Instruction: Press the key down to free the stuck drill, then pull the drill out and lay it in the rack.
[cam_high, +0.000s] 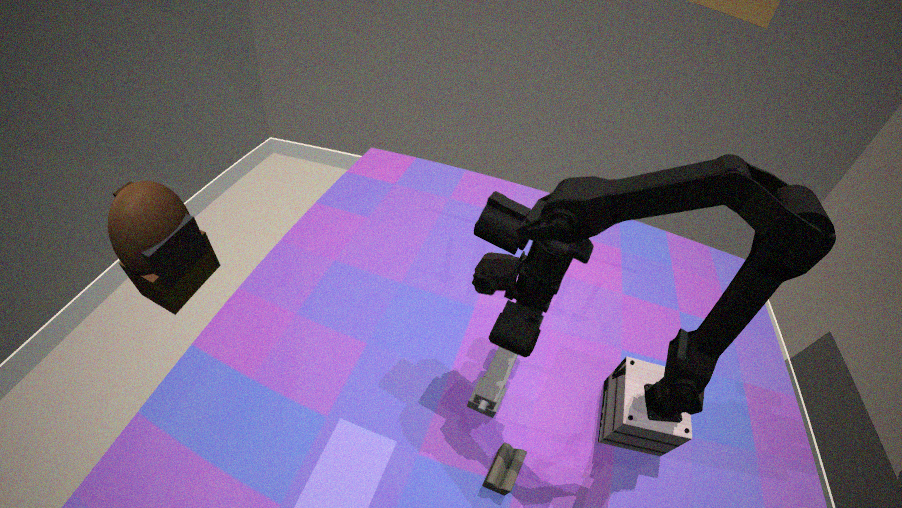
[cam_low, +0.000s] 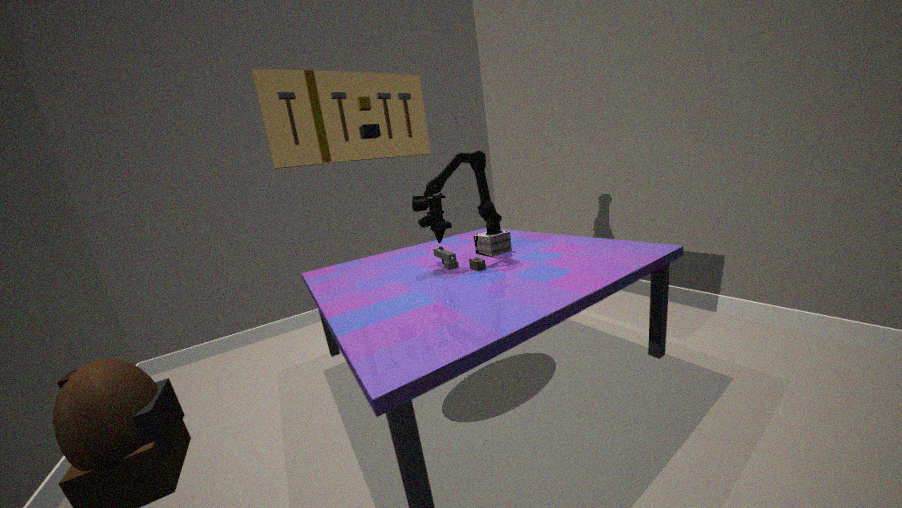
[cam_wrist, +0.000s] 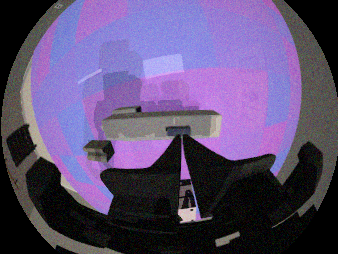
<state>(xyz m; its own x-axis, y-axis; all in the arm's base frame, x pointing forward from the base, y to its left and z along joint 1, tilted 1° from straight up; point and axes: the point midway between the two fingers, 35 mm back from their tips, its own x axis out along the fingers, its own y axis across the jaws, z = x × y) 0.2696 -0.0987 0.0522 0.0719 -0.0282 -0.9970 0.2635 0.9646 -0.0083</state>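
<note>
Far left in the top view, beyond the tabletop (cam_high: 328, 321) (cam_low: 498, 302) (cam_wrist: 240, 100), a brown ball (cam_high: 146, 224) (cam_low: 104, 413) on a dark, angular stand. Next, on the pink, violet and blue squares, a pale patch (cam_high: 347, 463) (cam_wrist: 164, 65), bright against the violet.

Then a long grey block (cam_high: 497, 375) (cam_low: 445, 257) (cam_wrist: 145, 126), lying lengthwise, with an opening in the end nearer the bottom edge. In that opening, the drill (cam_high: 484, 404): just a short, light stub in sight, pale against the dark surround, the rest hidden. Pointing out of the end face toward the lower left, apparently with its long axis in line with the block's. Too small to tell any finer shape.

Above the block, the black claw (cam_high: 512, 345) (cam_low: 439, 239) (cam_wrist: 181, 138), aimed downward, fingers together at the tips and nothing between them. Just by the tips in the wrist view, the dark blue-grey key (cam_wrist: 178, 131) on the block; cannot tell whether touching.

Farther right, near the block but apart from it, the small grey-brown rack (cam_high: 504, 468) (cam_low: 477, 264) (cam_wrist: 99, 150), grooved along its top. Rightmost, the black arm (cam_high: 669, 186) (cam_low: 482, 183), mounted on a pale box (cam_high: 640, 378) (cam_low: 492, 244) with dark round spots at the corners. In the wrist view, at upper left, a tiny pale mark (cam_wrist: 58, 6), too small to read.
</note>
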